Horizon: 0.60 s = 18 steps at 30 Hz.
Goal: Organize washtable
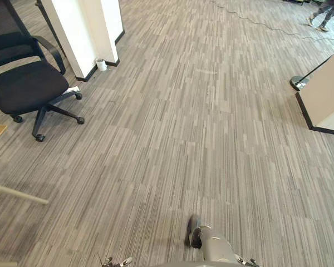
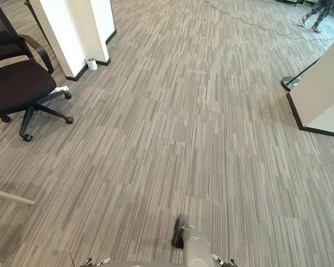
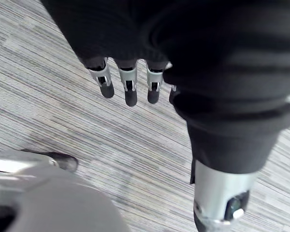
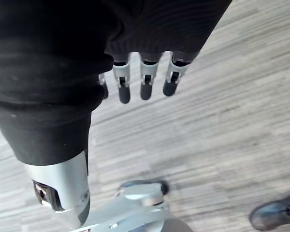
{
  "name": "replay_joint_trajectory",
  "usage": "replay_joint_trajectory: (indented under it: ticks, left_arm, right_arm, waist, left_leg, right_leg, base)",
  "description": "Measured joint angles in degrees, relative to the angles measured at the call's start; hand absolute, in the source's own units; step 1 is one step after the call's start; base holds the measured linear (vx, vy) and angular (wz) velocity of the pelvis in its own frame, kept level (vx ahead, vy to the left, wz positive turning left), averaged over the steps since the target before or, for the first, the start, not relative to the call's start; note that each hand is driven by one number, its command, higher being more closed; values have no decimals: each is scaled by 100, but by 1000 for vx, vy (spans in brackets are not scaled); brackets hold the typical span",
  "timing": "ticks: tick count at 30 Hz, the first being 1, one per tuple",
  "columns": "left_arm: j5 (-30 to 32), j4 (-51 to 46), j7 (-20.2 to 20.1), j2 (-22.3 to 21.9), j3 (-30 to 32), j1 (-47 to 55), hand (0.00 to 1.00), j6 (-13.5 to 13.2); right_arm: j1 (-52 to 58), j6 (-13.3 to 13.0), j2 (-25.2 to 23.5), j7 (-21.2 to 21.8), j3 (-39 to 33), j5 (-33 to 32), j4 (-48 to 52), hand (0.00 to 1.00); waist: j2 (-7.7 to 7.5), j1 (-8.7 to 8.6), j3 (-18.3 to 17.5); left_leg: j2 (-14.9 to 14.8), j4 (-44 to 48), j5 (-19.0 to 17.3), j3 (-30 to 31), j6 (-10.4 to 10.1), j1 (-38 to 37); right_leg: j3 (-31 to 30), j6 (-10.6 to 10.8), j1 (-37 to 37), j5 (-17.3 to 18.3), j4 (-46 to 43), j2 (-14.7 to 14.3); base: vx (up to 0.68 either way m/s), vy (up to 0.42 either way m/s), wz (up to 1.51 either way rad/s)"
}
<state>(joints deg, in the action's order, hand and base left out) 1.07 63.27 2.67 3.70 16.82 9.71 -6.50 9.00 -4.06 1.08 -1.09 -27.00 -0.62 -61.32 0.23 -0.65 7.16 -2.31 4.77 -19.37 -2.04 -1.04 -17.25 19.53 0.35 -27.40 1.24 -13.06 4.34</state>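
Note:
My left hand [image 3: 130, 89] hangs over the grey striped carpet [image 3: 63, 111], its fingers straight and relaxed with nothing in them. My right hand [image 4: 145, 86] hangs the same way above the carpet, fingers loose and holding nothing.
A black office chair [image 1: 28, 83] stands at the left beside a white pillar [image 1: 83, 28] with a small white cup [image 1: 101, 64] at its base. A beige partition [image 1: 328, 94] and a stand's base [image 1: 298, 83] are at the right. A person's legs [image 1: 323, 14] show far back right.

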Motion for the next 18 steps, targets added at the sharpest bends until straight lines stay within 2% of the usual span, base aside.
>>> replay_joint_trajectory:
  ticks: [1,2,3,4,5,6,7,8,9,10,11,12,13,14,15,16,18]
  left_arm:
    - [0,-23,0,-43,146,-1,0,0]
    - [-1,-31,2,-55,208,-2,0,-3]
    - [-1,-38,2,-173,391,-24,0,-11]
    - [-3,-38,2,-217,465,-82,0,-15]
    - [-12,-79,-15,-410,622,-170,0,-30]
    - [-30,-100,-19,-477,709,-176,0,-46]
    - [-46,-96,-24,-529,936,-205,0,-43]
    - [-66,-95,-16,-574,1135,-151,0,-30]
    - [-79,-93,-18,-578,1194,-127,0,-29]
    - [-138,-102,-13,-549,1296,-111,0,-29]
    - [-150,-125,-4,-507,1281,4,0,-9]
    - [-150,-149,-5,-504,1272,34,0,-5]
    - [-186,-236,1,-491,1265,151,0,-11]
    - [-214,-249,6,-477,1252,198,0,-15]
    - [-269,-251,33,-456,1205,265,0,-24]
    - [-272,-241,61,-462,1126,328,0,-23]
    - [-317,-239,104,-463,1022,412,0,-32]
  right_arm:
    - [57,2,-26,0,2,-1,41,0]
    - [71,7,-56,1,1,-3,81,0]
    - [153,2,-58,18,-25,-4,157,0]
    - [136,1,0,27,-83,-1,144,0]
    - [63,-5,-6,15,-220,9,121,0]
    - [32,-4,6,13,-271,14,98,0]
    - [16,4,51,25,-293,27,101,0]
    - [24,13,75,22,-219,59,146,0]
    - [39,11,90,21,-206,67,180,0]
    - [28,14,114,3,-174,73,183,0]
    - [-25,13,142,-17,32,96,176,0]
    - [-54,14,143,-17,102,96,184,0]
    - [-132,7,132,-41,315,93,184,0]
    - [-184,1,139,-46,423,94,171,0]
    - [-334,-2,155,-57,545,93,93,0]
    - [-466,-2,128,-104,594,91,74,0]
    - [-581,-7,120,-127,705,93,56,0]
  waist:
    - [-29,-11,-14]
    - [-61,-20,-39]
    - [39,-57,-116]
    - [111,-22,-172]
    - [264,-19,-185]
    - [279,-23,-184]
    - [312,-60,-164]
    - [338,-37,-96]
    - [392,-40,-94]
    - [417,21,-55]
    - [319,154,3]
    - [289,164,2]
    - [215,201,37]
    - [164,233,33]
    - [70,345,18]
    - [70,471,44]
    - [40,535,50]
  left_leg:
    - [0,37,-91,-17,-160,-265]
    - [8,97,-125,-6,-220,-382]
    - [-139,324,-139,13,-314,-475]
    - [-261,444,-56,-3,-458,-459]
    - [-380,854,506,22,-752,-353]
    - [-377,1063,901,2,-639,-305]
    - [-385,1910,1799,-2,-361,-28]
    - [-555,3130,2958,-54,-333,467]
    - [-723,3883,2901,-152,-330,797]
    - [-1091,5254,2416,-507,-223,1445]
    - [-1373,6181,1743,-881,67,2138]
    - [-1384,6257,1648,-950,79,2269]
    - [-1370,6274,1305,-1131,82,2847]
    - [-1354,6141,1169,-1246,39,3117]
    - [-1349,5584,952,-1480,26,3555]
    - [-1245,4669,905,-1621,36,3900]
    - [-894,2625,1023,-1605,-84,4087]
  right_leg:
    - [129,-243,-37,-203,144,7]
    - [128,-398,-92,-356,43,38]
    - [137,-684,-223,-947,-568,95]
    - [185,-748,-321,-689,-916,45]
    - [258,-752,-271,-280,-1339,-1]
    - [266,-748,-177,-120,-1419,-37]
    - [272,-712,206,201,-1339,-128]
    - [209,-701,752,377,-1016,-277]
    - [173,-711,1011,471,-860,-397]
    - [55,-731,1532,616,-637,-606]
    - [-144,-756,2197,802,-284,-752]
    - [-194,-760,2313,824,-208,-768]
    - [-383,-711,2740,913,125,-786]
    - [-487,-694,2930,924,278,-787]
    - [-732,-632,3243,946,545,-787]
    - [-930,-540,3542,1002,747,-761]
    - [-1116,-344,3934,1178,953,-627]
  base:
    - [694,-105,13]
    - [747,-129,18]
    - [645,-117,7]
    - [995,-215,5]
    - [839,-211,-10]
    - [999,-293,-3]
    - [802,-256,-15]
    - [773,-222,-12]
    - [701,-152,-31]
    - [633,-97,-52]
    - [610,-96,-54]
    - [580,-74,-55]
    - [448,-43,-40]
    - [564,-26,-76]
    - [569,31,-91]
    - [699,98,-94]
    - [678,179,-67]
